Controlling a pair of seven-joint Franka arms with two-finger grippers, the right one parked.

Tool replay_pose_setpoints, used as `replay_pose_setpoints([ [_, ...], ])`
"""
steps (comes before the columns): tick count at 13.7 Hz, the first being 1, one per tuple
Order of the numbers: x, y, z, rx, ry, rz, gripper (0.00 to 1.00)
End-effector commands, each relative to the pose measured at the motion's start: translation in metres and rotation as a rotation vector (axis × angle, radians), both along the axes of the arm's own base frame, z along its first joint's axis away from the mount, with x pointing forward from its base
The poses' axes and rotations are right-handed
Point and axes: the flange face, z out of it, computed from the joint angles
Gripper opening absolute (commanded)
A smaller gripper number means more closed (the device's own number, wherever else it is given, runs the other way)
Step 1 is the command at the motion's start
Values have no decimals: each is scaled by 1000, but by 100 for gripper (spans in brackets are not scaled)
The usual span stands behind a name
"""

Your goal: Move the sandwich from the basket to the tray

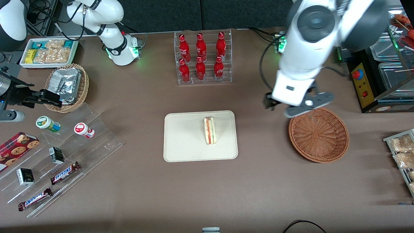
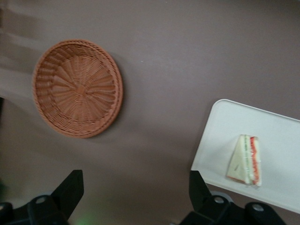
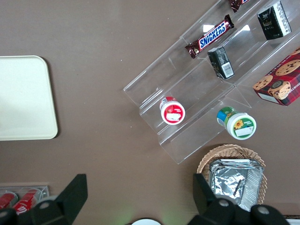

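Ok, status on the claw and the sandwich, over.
Claw open, empty, raised above the table by the basket rim. Sandwich lying on the tray. Basket empty. Nothing in the way.

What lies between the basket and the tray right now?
Only bare brown table, as the left wrist view shows. The basket is empty, the sandwich lies on the tray, and the open pincer hangs above the basket's rim.

Raised tool [image 2: 133, 197], fingers spread

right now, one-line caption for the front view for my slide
Sandwich resting on the tray, basket emptied, open gripper raised over the basket's rim.
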Motion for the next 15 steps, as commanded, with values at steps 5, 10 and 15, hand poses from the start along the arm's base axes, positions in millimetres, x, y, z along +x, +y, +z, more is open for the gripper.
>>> replay_pose_setpoints([
  [5, 6, 126, 44, -67, 30, -71, 99],
  [10, 19, 237, 53, -121, 19, 2, 99],
  [15, 15, 242, 62, -229, 31, -88, 99],
])
